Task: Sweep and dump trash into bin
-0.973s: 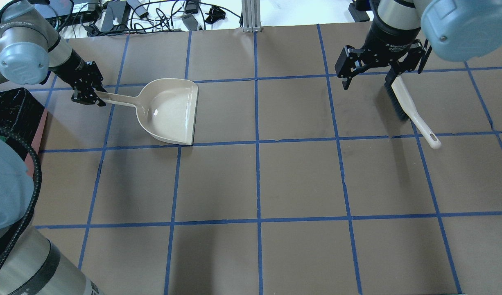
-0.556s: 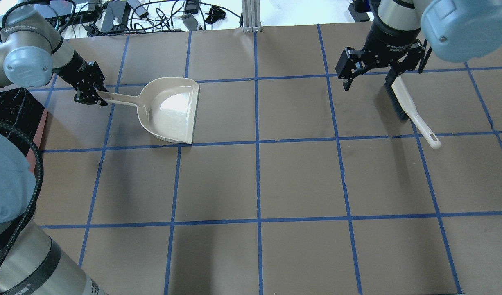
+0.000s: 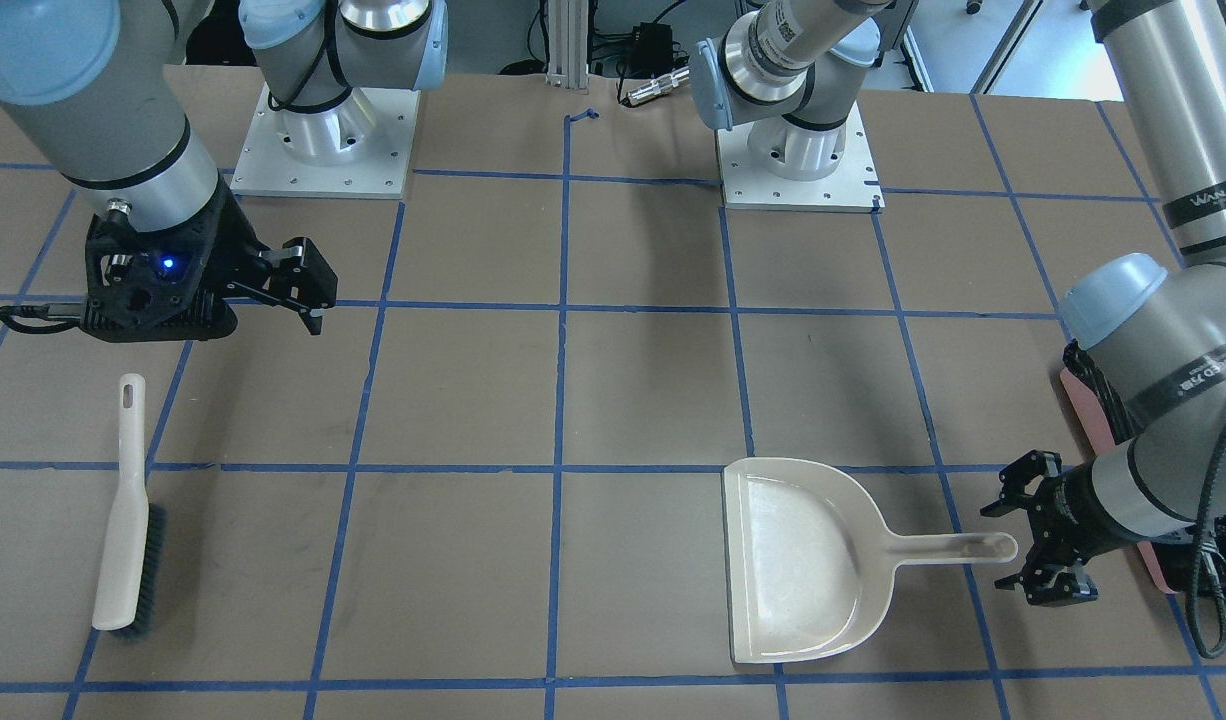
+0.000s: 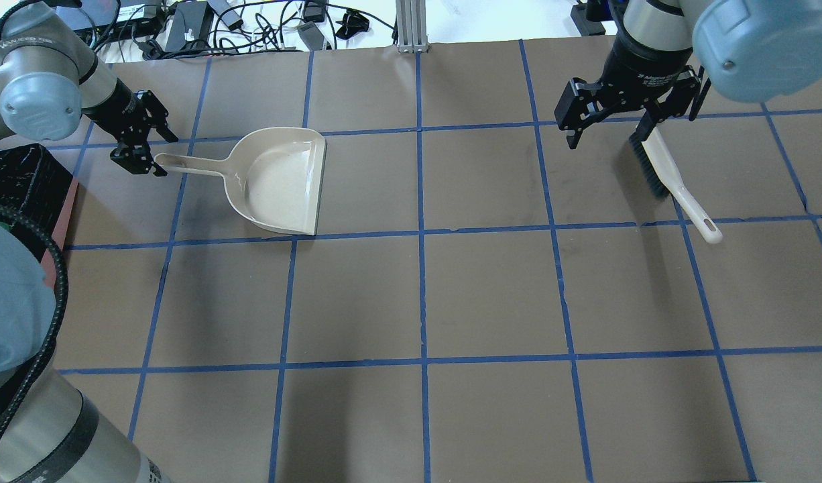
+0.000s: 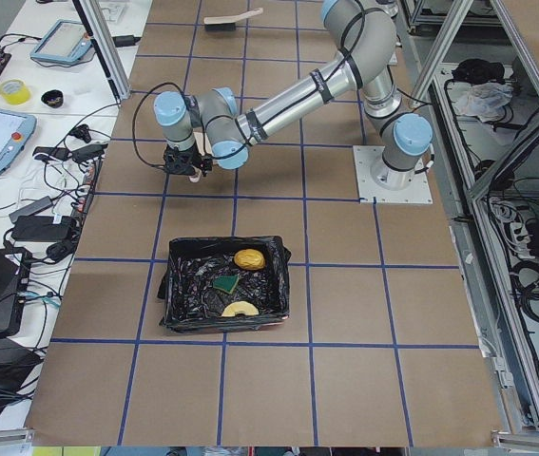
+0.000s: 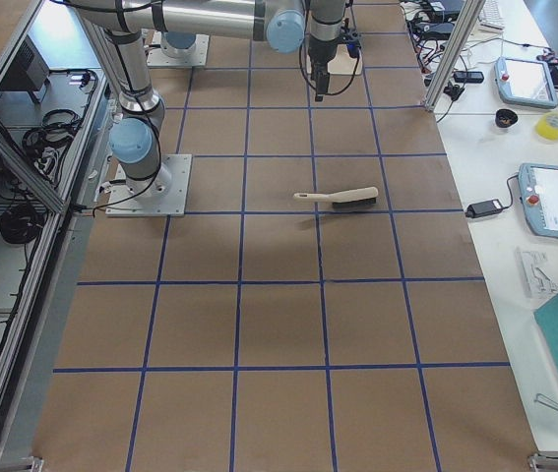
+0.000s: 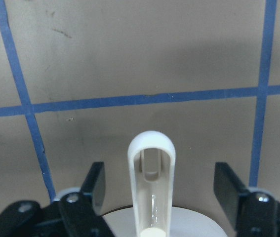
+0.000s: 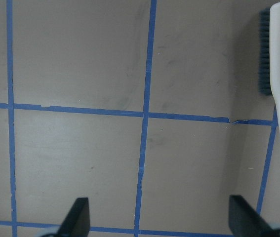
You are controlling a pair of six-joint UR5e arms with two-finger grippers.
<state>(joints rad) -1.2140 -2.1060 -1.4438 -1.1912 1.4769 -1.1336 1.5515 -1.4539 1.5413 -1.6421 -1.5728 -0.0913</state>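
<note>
The trash lies inside the bin (image 5: 179, 313), a black-bagged container at the table's left end: a golden-brown roll (image 5: 249, 257), a tan-and-white croissant piece (image 5: 239, 309) and a yellow-green wedge (image 5: 223, 283). The beige dustpan (image 4: 283, 181) rests flat on the table. My left gripper (image 4: 153, 151) is open, its fingers (image 7: 94, 182) on either side of the handle's end without touching it. My right gripper (image 4: 609, 134) hangs open and holds nothing, above the table, just left of the brush (image 4: 659, 168), which lies on the table.
The bin's black bag (image 4: 22, 174) and pink edge (image 3: 1083, 400) sit close beside the left arm. Cables and power supplies (image 4: 203, 23) crowd the far table edge. Both arm bases (image 3: 318, 140) stand on the robot's side.
The left gripper opened, let go of the dustpan handle and drew back slightly. The dustpan settled flat. The right gripper barely shifted.
</note>
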